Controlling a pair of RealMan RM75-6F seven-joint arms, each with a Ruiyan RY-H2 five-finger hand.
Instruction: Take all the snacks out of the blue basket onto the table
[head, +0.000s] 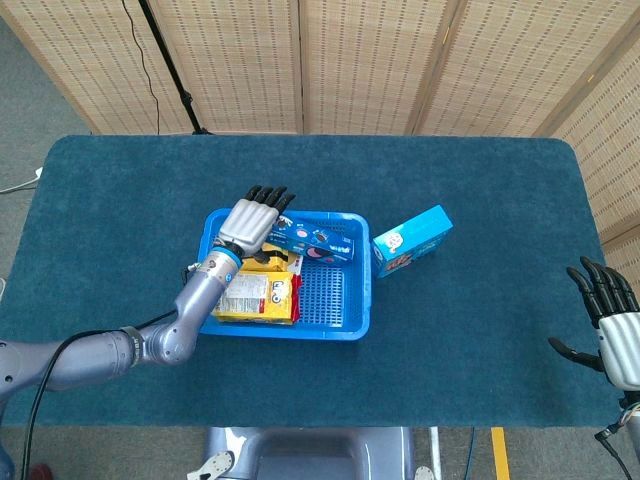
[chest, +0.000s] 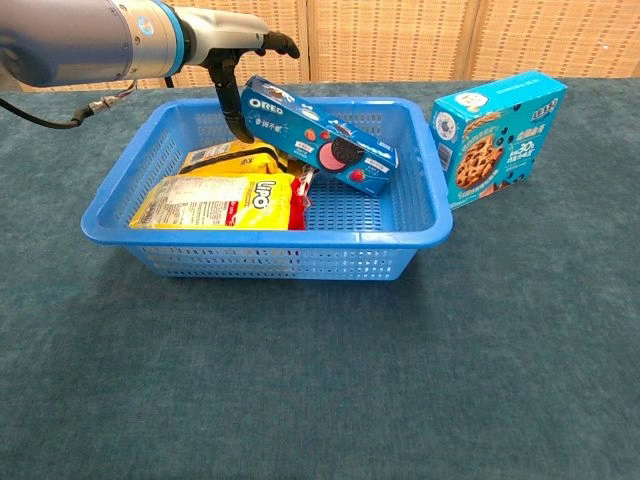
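Note:
The blue basket (head: 330, 325) (chest: 420, 190) sits mid-table. In it a blue Oreo box (head: 310, 238) (chest: 318, 136) leans on the back rim, above a yellow packet (head: 255, 296) (chest: 215, 201) and another yellow snack (head: 268, 262) (chest: 232, 155). My left hand (head: 252, 219) (chest: 235, 50) hovers over the basket's back left, fingers spread, right by the left end of the Oreo box; it grips nothing. A blue cookie box (head: 412, 240) (chest: 498, 136) stands on the table right of the basket. My right hand (head: 612, 325) is open at the table's right front edge.
Woven folding screens (head: 350, 60) stand behind the dark teal table (head: 480, 300). A black cable (head: 165, 50) runs along the back left. My left forearm (head: 140, 345) stretches from the front left over the basket's left rim.

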